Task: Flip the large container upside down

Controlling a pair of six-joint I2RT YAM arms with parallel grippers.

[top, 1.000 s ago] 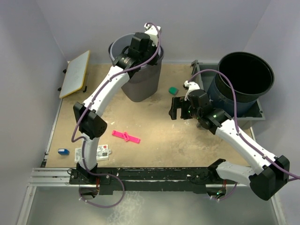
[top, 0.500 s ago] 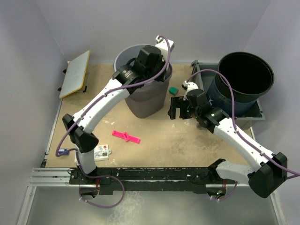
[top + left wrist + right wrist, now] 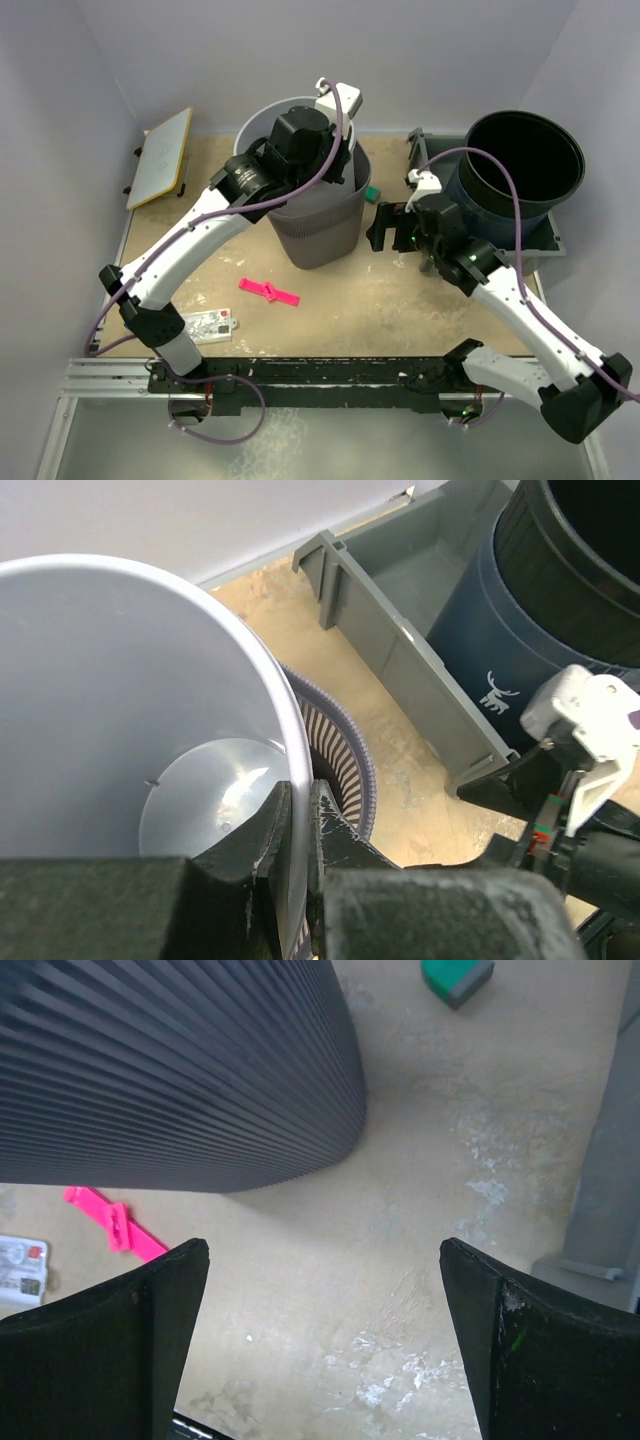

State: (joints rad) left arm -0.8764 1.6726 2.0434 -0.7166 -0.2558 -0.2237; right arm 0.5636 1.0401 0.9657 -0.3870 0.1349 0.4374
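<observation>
The large container (image 3: 322,228) is a grey ribbed bin standing mouth up in the middle of the table. The pale inside (image 3: 120,680) of a smooth bin nested in it fills much of the left wrist view. My left gripper (image 3: 298,795) is shut on the inner bin's right rim, one finger inside the wall and one outside; from above, the left gripper (image 3: 333,165) sits over that rim. My right gripper (image 3: 385,228) hovers just right of the container, open and holding nothing. In the right wrist view the right gripper (image 3: 325,1260) spans bare table, with the ribbed wall (image 3: 180,1060) at upper left.
A dark round bin (image 3: 520,165) stands in a grey tray (image 3: 540,255) at the right. A green block (image 3: 371,192) lies between the ribbed bin and the dark one. A pink piece (image 3: 268,292) and a white card (image 3: 208,322) lie near the front left. A board (image 3: 160,155) leans at the far left.
My left arm has brought the grey container to the right and nearer the front, still gripping the inner bin's rim. The right gripper has shifted slightly to the right and stays open.
</observation>
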